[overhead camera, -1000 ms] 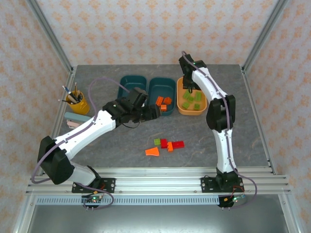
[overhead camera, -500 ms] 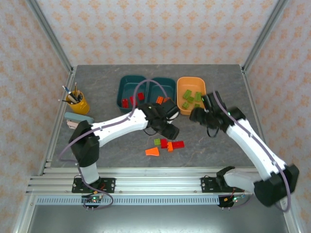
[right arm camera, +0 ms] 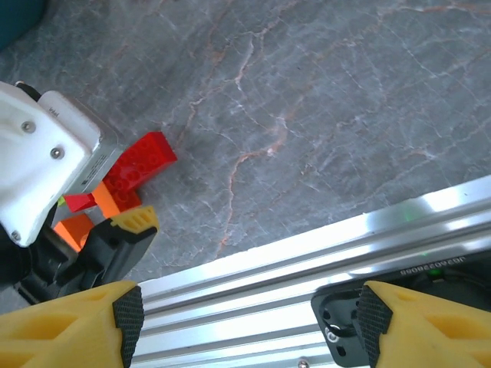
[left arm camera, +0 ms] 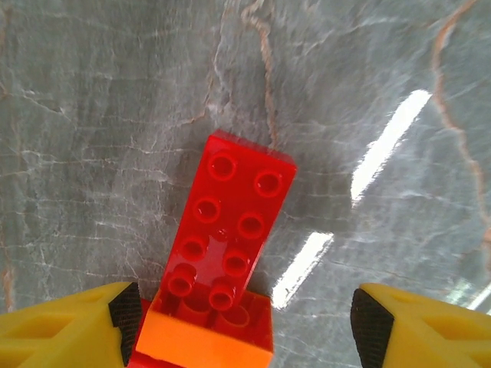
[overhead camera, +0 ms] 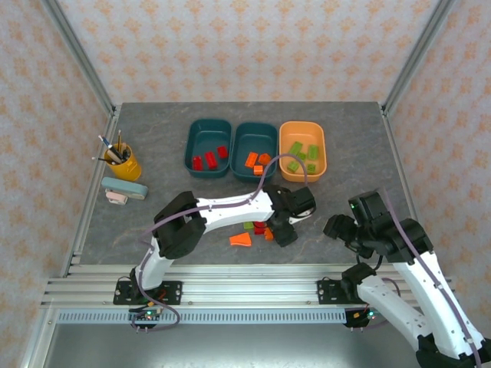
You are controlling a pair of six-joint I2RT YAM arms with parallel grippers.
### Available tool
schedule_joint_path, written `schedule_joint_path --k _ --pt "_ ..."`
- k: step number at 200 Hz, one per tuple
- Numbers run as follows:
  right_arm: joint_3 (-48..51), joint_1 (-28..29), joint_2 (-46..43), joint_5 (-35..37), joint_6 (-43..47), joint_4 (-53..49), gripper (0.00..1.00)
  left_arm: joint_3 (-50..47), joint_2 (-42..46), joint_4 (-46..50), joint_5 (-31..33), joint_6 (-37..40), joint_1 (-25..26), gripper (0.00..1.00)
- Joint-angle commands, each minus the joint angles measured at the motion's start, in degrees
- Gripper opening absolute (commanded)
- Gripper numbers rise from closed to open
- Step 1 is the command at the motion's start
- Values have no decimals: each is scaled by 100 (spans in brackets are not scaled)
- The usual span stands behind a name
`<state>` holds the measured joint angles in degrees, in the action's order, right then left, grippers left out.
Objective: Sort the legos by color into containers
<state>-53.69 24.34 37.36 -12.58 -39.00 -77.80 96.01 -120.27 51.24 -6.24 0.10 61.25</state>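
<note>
Right hand withdrew, spread; left hand (likewise) straddles red brick touching orange brick.

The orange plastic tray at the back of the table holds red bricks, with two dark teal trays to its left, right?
No. The orange plastic tray holds light green bricks, not red ones; the top external view shows it. The two dark teal trays do sit to its left.

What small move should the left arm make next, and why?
Probably lower the left gripper and close on the red brick: its fingers stand open on either side of the brick's near end, and the brick lies loose on the table.
</note>
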Motion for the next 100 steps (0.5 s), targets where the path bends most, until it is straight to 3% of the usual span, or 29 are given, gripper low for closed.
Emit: schedule_joint_path --k 1,43,100 --pt "-227 -8 -80 204 -119 -401 76 226 -66 140 375 150 -6 76" --pt "-179 -8 -89 203 -98 -387 75 213 -172 34 436 139 -4 77" --pt "-144 -4 -41 174 -72 -236 74 643 -697 352 311 149 -91 71"
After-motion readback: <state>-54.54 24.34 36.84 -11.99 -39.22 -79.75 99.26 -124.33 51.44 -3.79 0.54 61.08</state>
